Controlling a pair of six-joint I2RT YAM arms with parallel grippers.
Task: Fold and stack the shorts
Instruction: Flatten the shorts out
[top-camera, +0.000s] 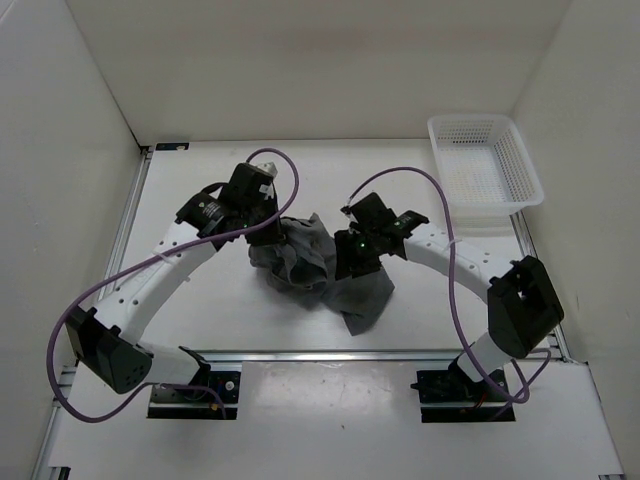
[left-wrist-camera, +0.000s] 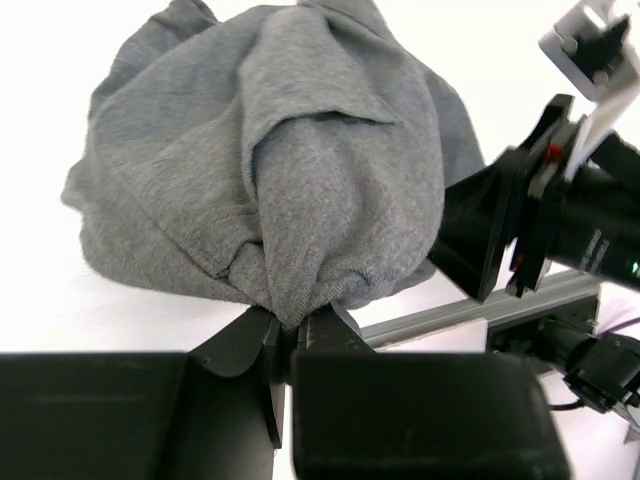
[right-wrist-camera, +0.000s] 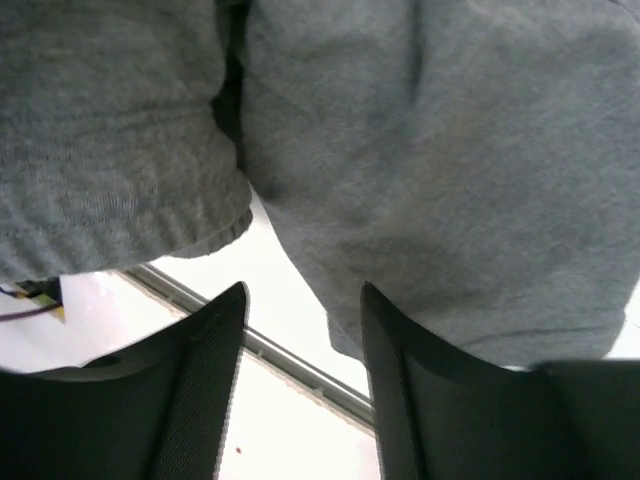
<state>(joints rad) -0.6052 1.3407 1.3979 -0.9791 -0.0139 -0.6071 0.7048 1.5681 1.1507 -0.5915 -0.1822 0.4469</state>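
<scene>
On the white desk (top-camera: 230, 310) we pinch the bunched shorts (top-camera: 300, 260) in our left pincer (left-wrist-camera: 293, 328), likely to spread them, right pincer (right-wrist-camera: 300, 330) gaping empty

no text, label, brand, number or sign can be read in any view.
</scene>
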